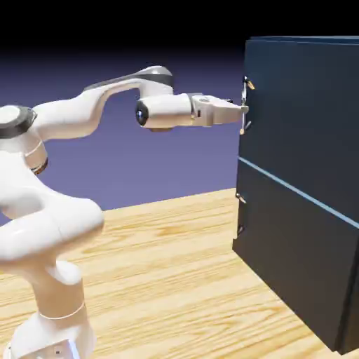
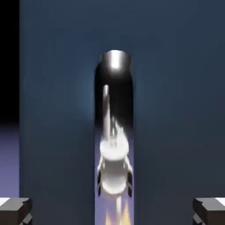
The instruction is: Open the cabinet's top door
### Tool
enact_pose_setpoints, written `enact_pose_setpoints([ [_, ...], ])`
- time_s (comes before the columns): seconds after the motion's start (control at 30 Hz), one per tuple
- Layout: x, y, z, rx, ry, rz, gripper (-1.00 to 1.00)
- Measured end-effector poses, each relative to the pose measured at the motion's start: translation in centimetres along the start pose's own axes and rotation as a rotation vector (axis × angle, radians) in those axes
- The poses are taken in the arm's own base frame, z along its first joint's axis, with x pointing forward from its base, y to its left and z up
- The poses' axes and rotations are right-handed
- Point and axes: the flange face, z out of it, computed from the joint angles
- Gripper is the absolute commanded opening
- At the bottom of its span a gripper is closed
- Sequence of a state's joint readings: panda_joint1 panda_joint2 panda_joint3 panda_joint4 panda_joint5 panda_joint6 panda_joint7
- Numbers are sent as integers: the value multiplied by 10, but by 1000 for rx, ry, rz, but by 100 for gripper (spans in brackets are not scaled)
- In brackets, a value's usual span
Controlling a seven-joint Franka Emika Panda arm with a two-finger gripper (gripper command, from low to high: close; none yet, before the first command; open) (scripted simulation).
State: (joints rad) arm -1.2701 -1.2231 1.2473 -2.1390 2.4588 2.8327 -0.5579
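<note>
At the exterior view's left, the white Franka Panda arm (image 1: 66, 228) is seen rising from its base (image 1: 52, 336), bent at its joints and extended toward the exterior view's right. Behind it, a blue-violet backdrop (image 1: 165, 158) is shown, darkening to black at the top. Below, a light wood-grained tabletop (image 1: 168, 259) is spread out as far as the cabinet. The two-finger gripper (image 1: 242, 110) is held roughly level at the end of the arm, its tips brought up to the top door's vertical bar handle (image 1: 244, 95). This handle is mounted near the top door's edge on the arm's side.

Below it, a second handle (image 1: 240, 214) is carried by the lower door (image 1: 287, 245) near the same edge. At the exterior view's right, the dark navy-blue cabinet (image 1: 348, 308) is stood upright, taller than the arm. Its top door (image 1: 301, 119) is set above a thin light-blue seam (image 1: 294, 188), with the lower door beneath.

In the hand view, one grey fingertip (image 2: 15, 212) is shown at the bottom left and the other at the bottom right, spread wide apart. Between them, the shiny, mirror-like handle is seen against the dark blue door panel, with a gap left on either side; it is not pinched. Bright, distorted reflections are shown on its surface.
</note>
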Motion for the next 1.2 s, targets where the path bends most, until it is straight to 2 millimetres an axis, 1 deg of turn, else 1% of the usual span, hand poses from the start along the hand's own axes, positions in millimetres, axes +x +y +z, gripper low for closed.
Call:
enact_pose_setpoints([
  [0.07,0,0,0,0,0,0,-100],
  [0.23,12,12,-43,73,-73,0,-100],
  [0.4,29,29,-88,151,-151,0,-100],
  [0.6,56,56,-142,256,-256,0,-100],
  [0.77,79,79,-178,332,-332,0,-100],
  [0.9,97,97,-201,384,-384,0,-100],
  [1.07,117,117,-223,440,-440,0,-100],
  [1.2,120,120,-227,450,-447,2,-100],
])
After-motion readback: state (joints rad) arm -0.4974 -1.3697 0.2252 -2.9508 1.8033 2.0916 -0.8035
